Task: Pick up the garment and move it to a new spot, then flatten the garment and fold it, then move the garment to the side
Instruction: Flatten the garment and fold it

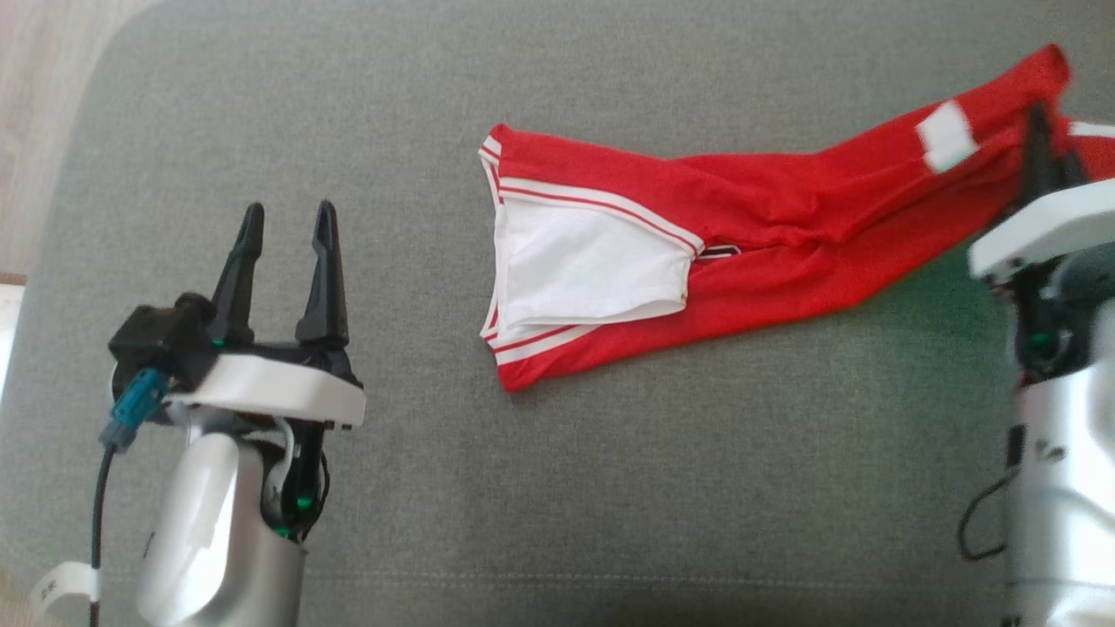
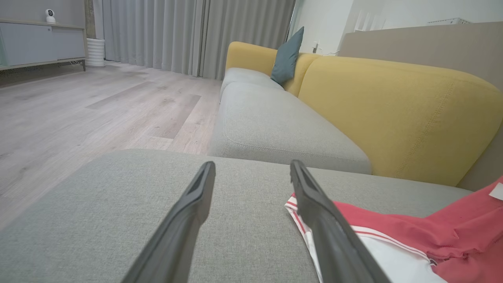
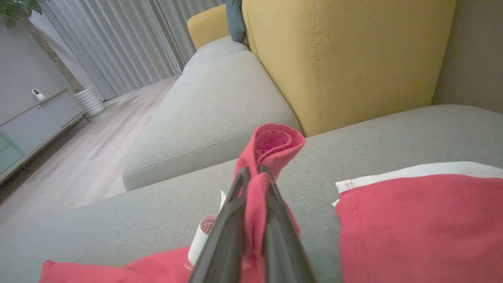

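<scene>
While the red garment (image 1: pixel 749 226) lay stretched from the centre toward two o'clock on the grey cushion (image 1: pixel 610 488), the right gripper (image 3: pixel 254 175) pinched a fold at that end. The left gripper (image 1: pixel 289 213), at eight o'clock, stood spread, apart from the cloth.

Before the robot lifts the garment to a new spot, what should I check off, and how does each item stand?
1. Right jaws shut on the red garment: ok, a fold of cloth is pinched between them.
2. Left jaws open and off the cloth: ok, over the bare grey cushion.
3. Garment flat: not ok, bunched and creased along its length.
4. Space for a new spot: ok, the cushion's near and left parts are bare.
5. Garment's far end free of snags: cannot tell, the right arm hides it.
</scene>
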